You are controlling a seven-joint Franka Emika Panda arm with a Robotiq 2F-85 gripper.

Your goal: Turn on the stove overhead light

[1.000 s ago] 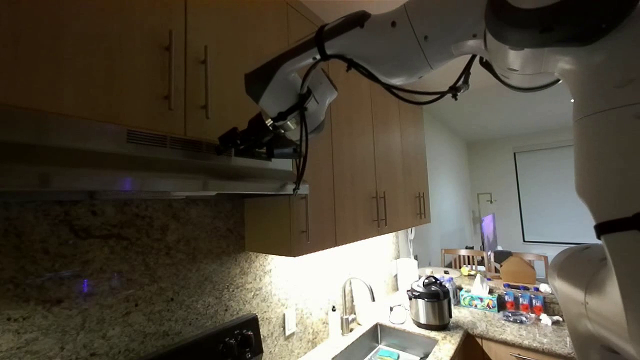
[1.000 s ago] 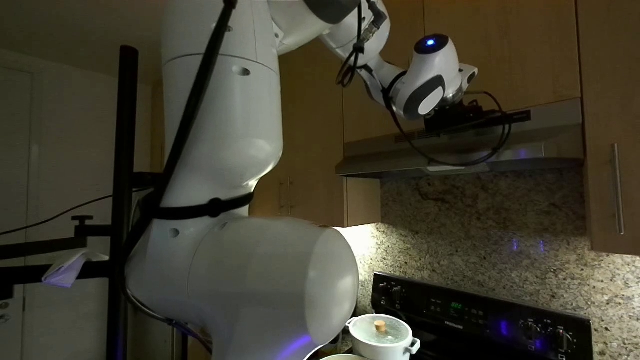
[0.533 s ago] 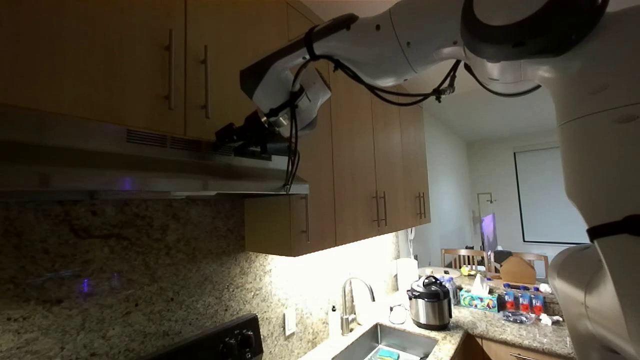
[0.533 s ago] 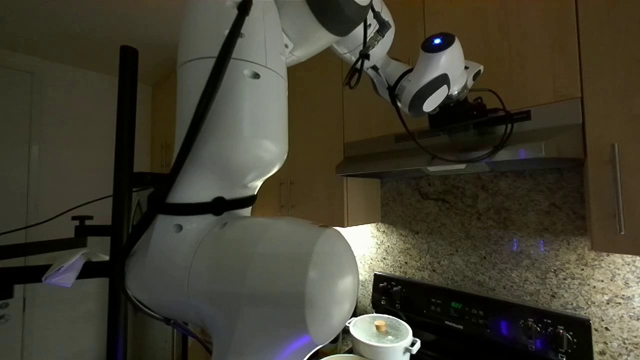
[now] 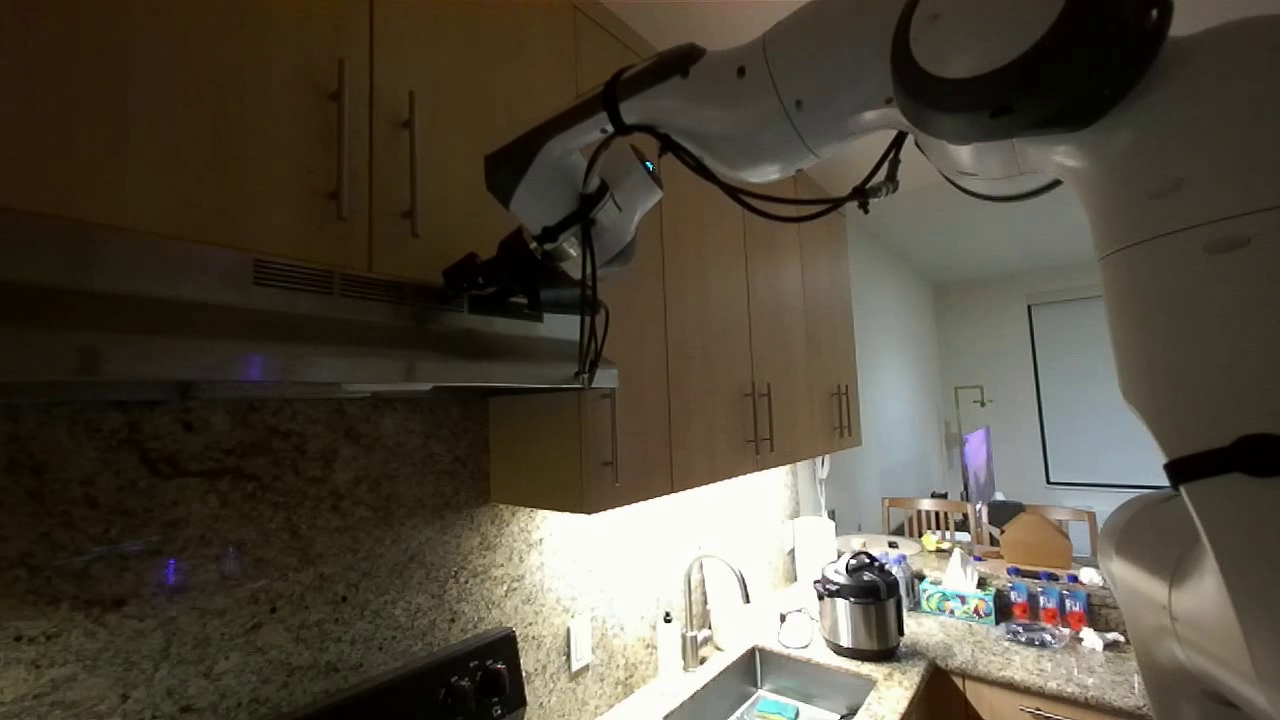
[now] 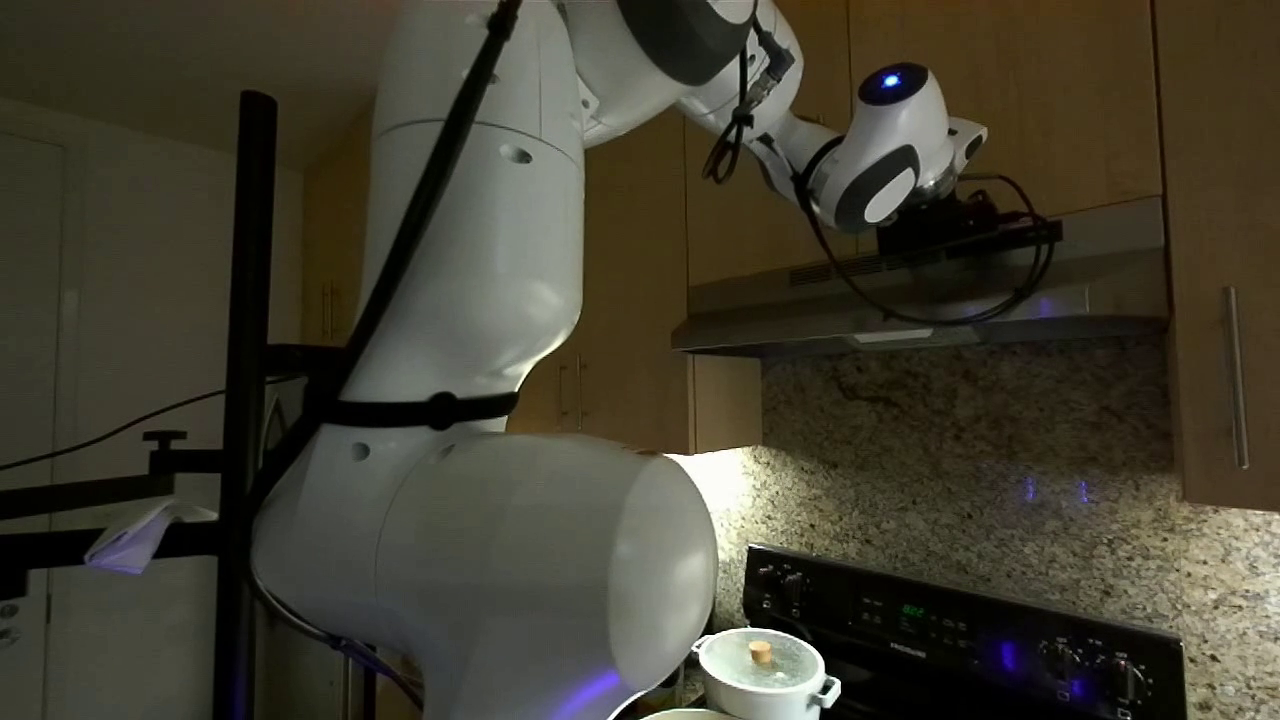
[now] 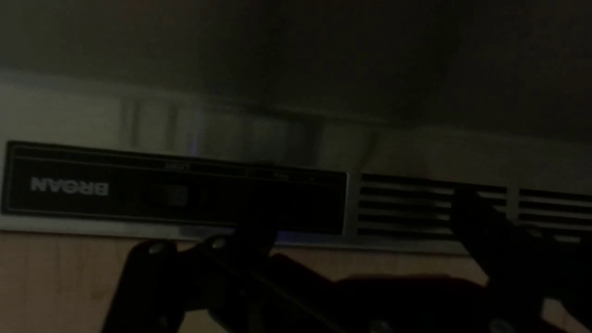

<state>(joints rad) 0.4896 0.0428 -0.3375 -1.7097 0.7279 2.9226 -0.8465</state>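
Note:
The stove overhead light is the steel range hood (image 5: 300,335), also in an exterior view (image 6: 1110,275). A pale panel under it (image 6: 893,337) shows no glow. In the wrist view its black control strip (image 7: 129,185) shows upside-down lettering and a small switch (image 7: 175,195) under a light label. My gripper (image 7: 365,199) is open and empty. Its left finger overlaps the strip's right part, to the right of that switch; its right finger overlaps the vent slots. Contact cannot be told. In an exterior view the gripper (image 5: 458,282) is at the hood's front face. The stove (image 6: 960,630) stands below.
Wooden cabinets (image 5: 470,120) are right above the hood and beside it (image 6: 1215,250). Cables hang from the wrist in front of the hood. A white pot (image 6: 765,690) is on the stove. A sink (image 5: 800,680) and a steel cooker (image 5: 860,610) are farther along the counter.
The gripper has shifted along the hood, rightward in an exterior view, towards the dark control strip. The elbow and upper arm have swung over with it. The hood looks the same.

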